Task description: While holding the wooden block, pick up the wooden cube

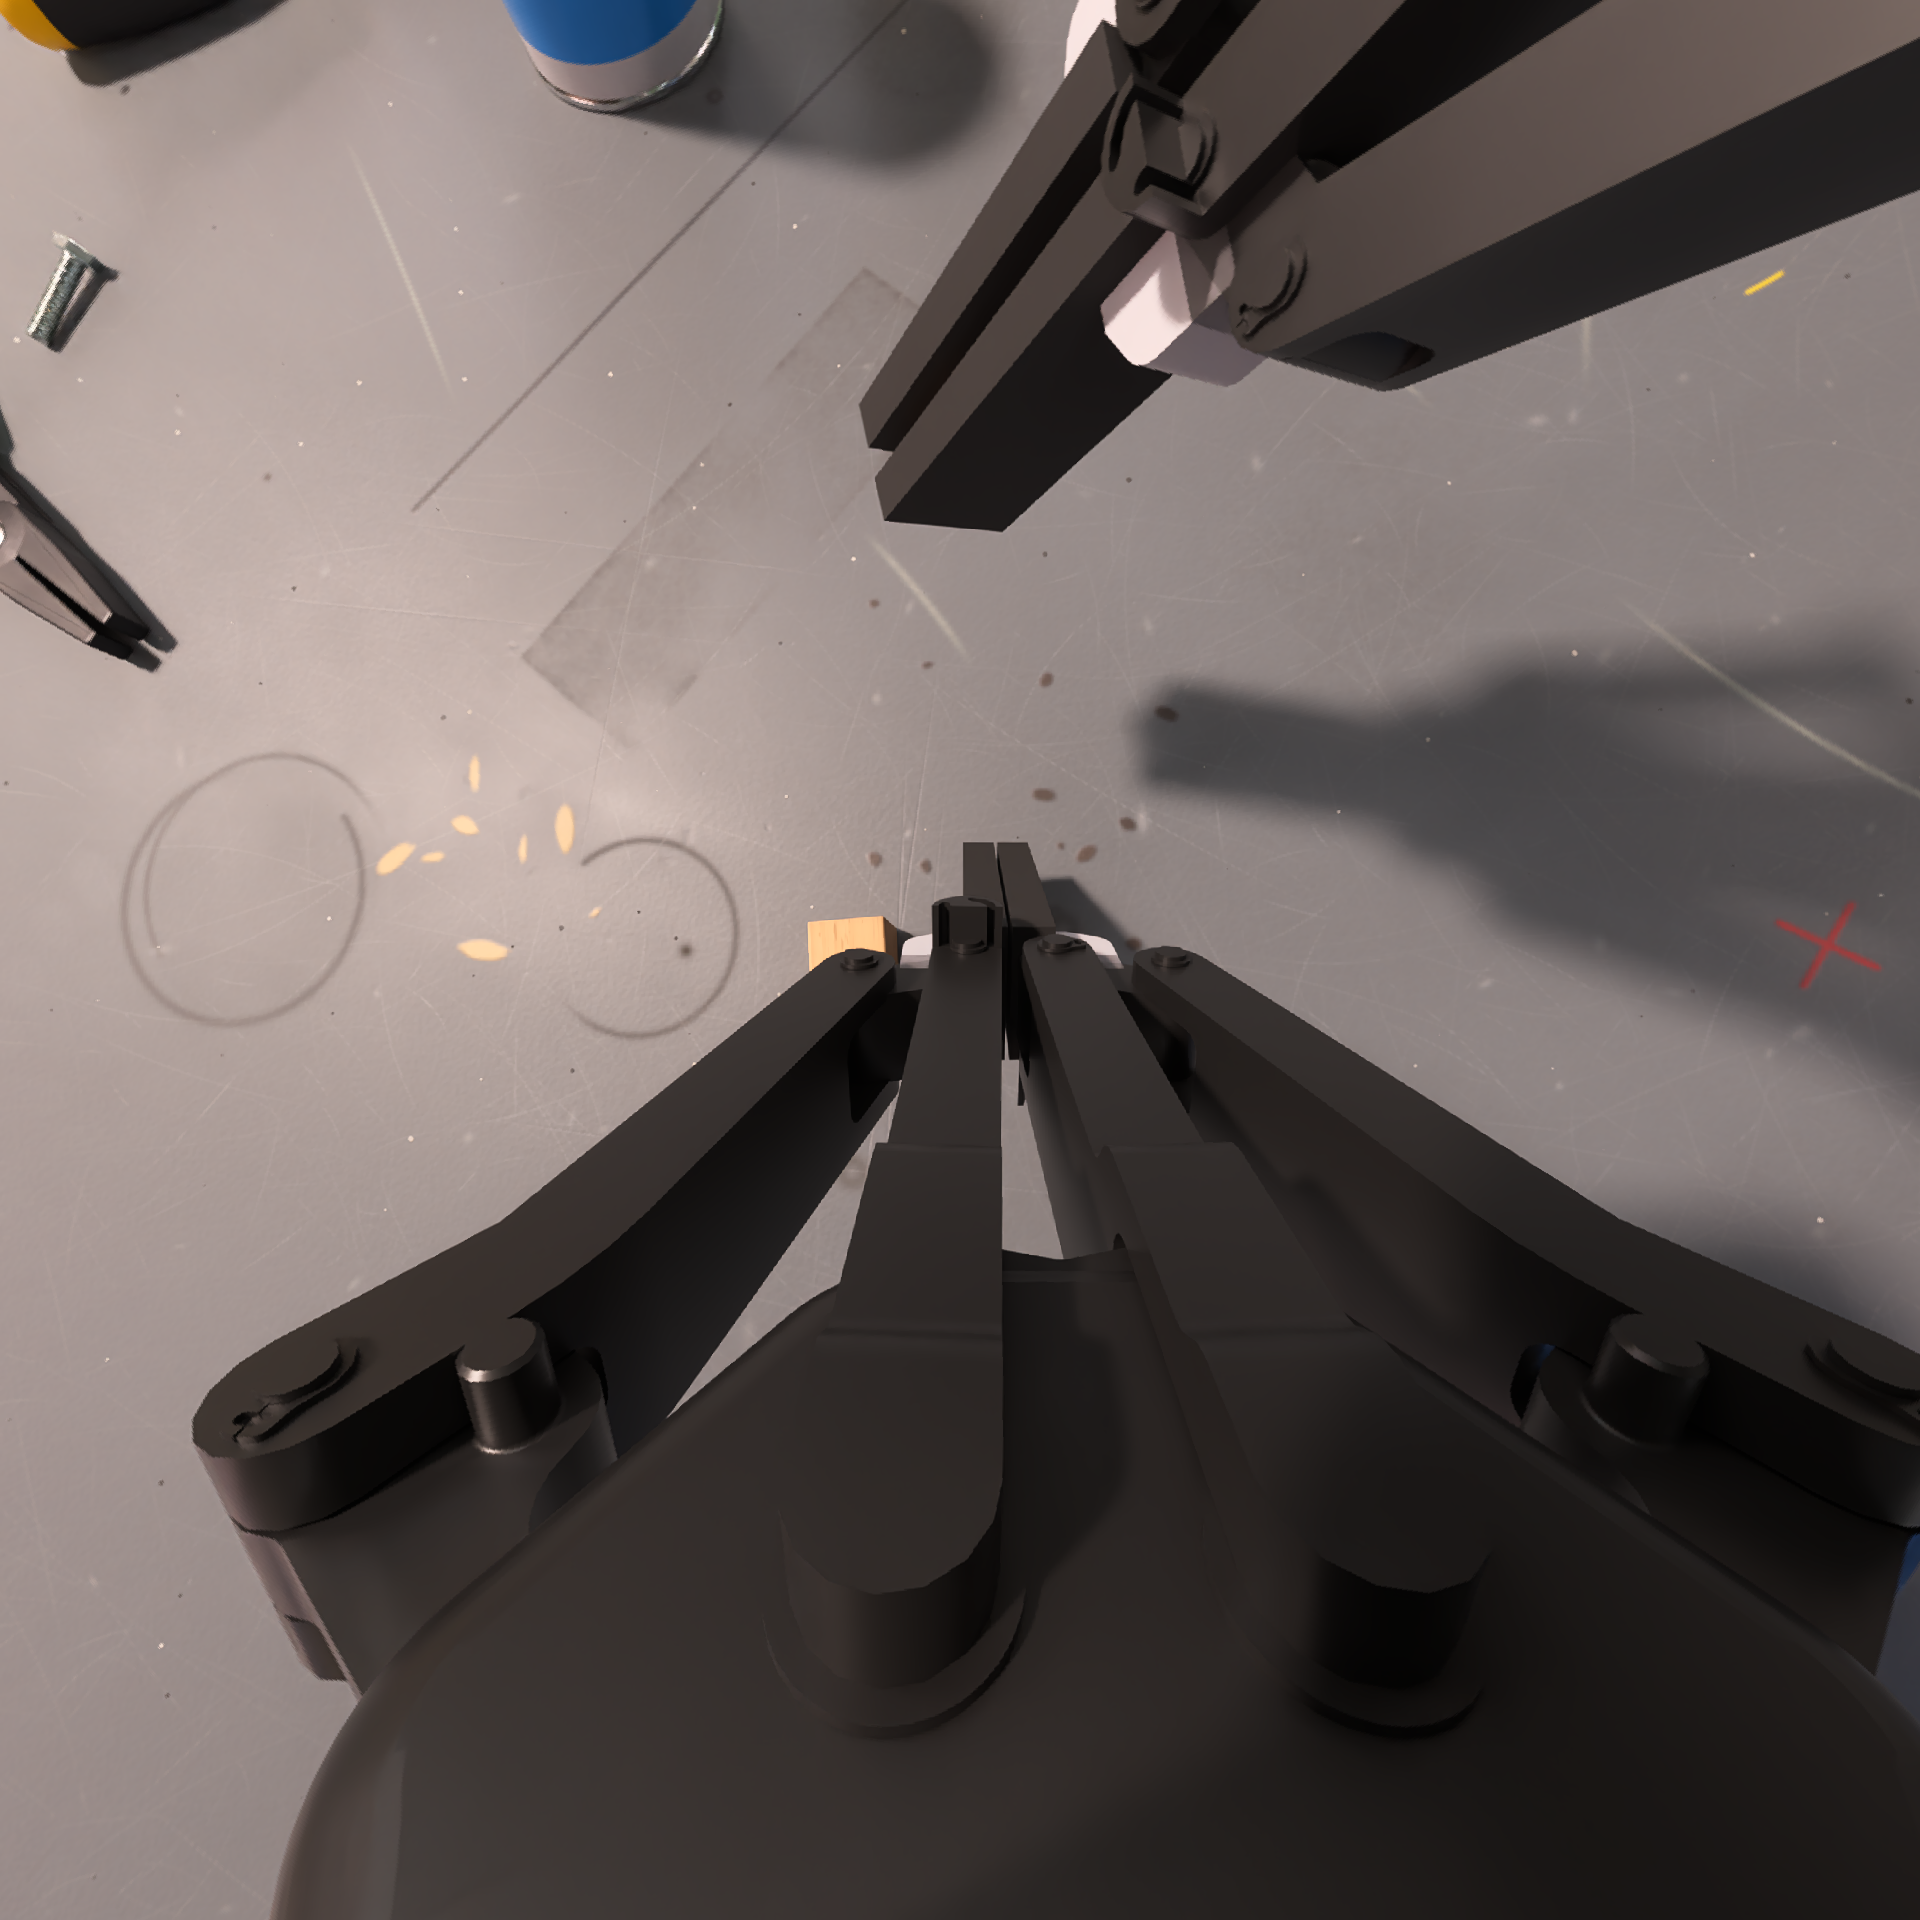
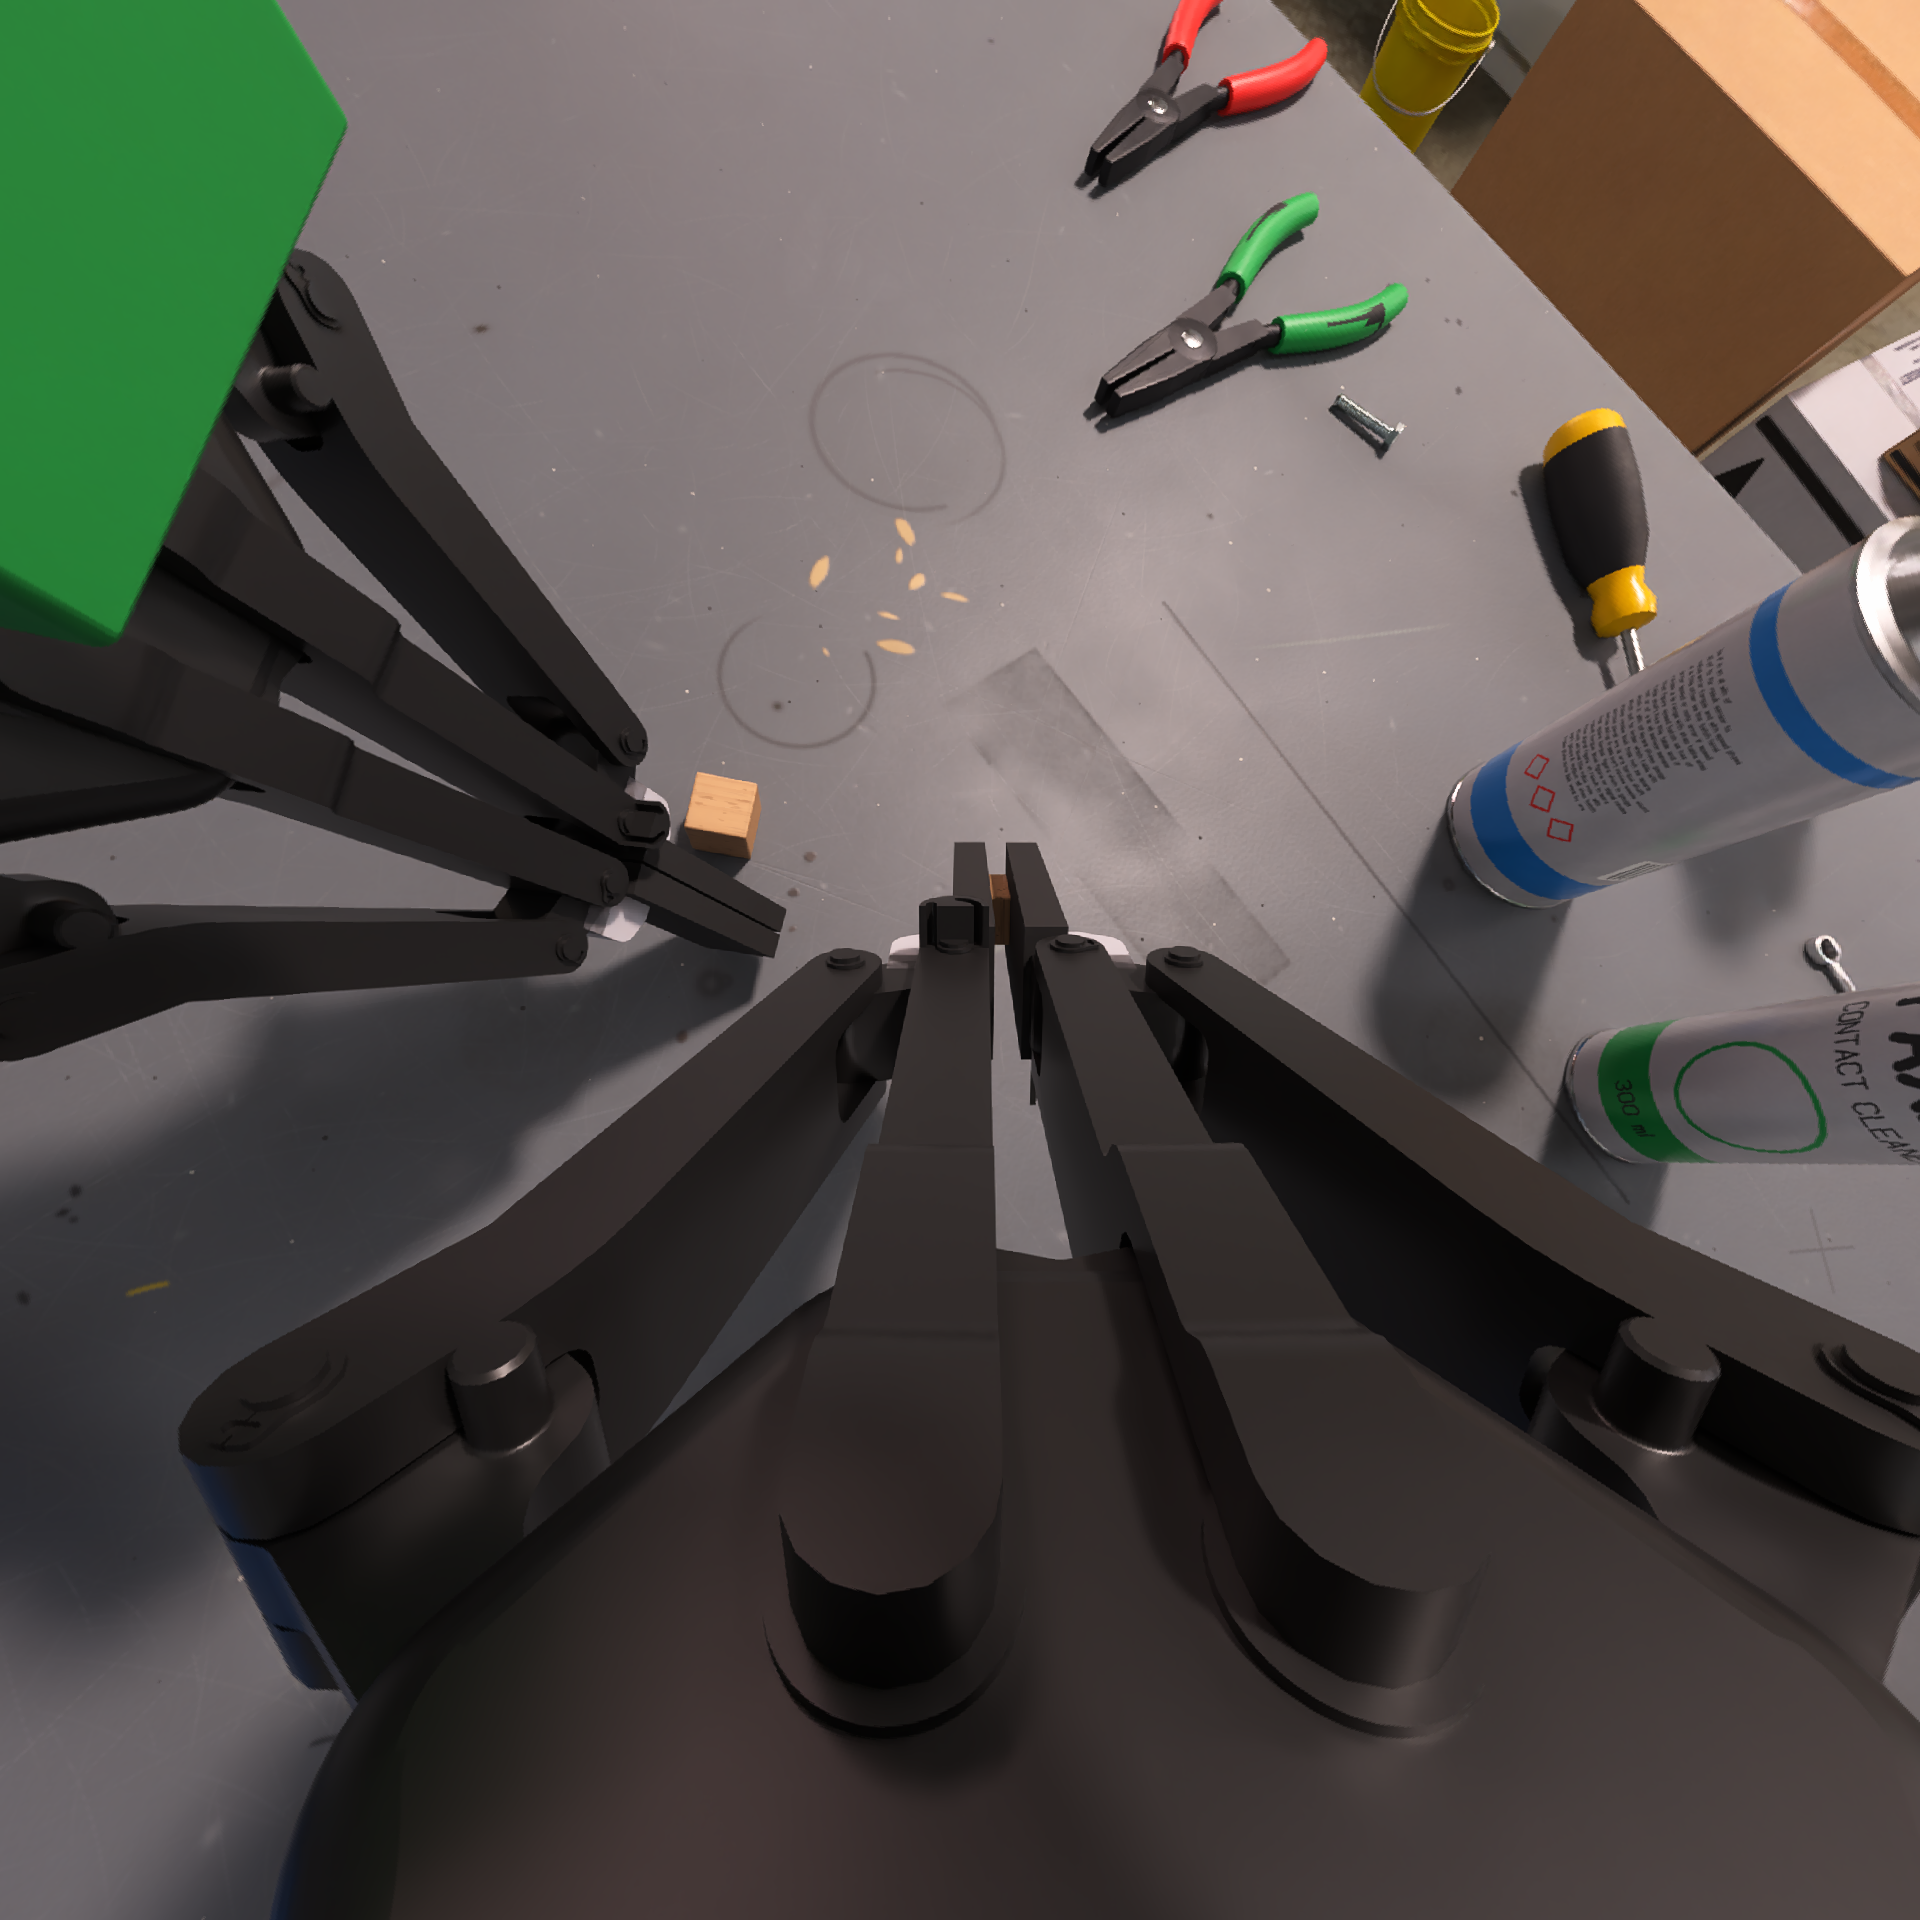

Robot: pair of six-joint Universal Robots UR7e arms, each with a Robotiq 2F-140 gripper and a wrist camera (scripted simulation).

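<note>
A light wooden cube (image 2: 722, 816) sits on the grey table, right beside my left gripper (image 2: 753, 925), which is shut and empty with its tips low over the table. In the left wrist view the cube (image 1: 847, 943) shows just left of my left gripper (image 1: 1000, 868), partly hidden behind its linkage. My right gripper (image 2: 1000, 868) is shut on a small brown wooden block (image 2: 1000, 902), which shows as a sliver between the fingers. The right gripper also shows in the left wrist view (image 1: 935, 478), above the table; the block is hidden there.
Red pliers (image 2: 1205, 94), green pliers (image 2: 1247, 312), a bolt (image 2: 1368, 424) and a yellow-black screwdriver (image 2: 1600, 520) lie at the far right. A blue-banded spray can (image 2: 1683, 748) and a green-banded can (image 2: 1745, 1081) stand at the right. A cardboard box (image 2: 1714, 187) stands beyond the table edge.
</note>
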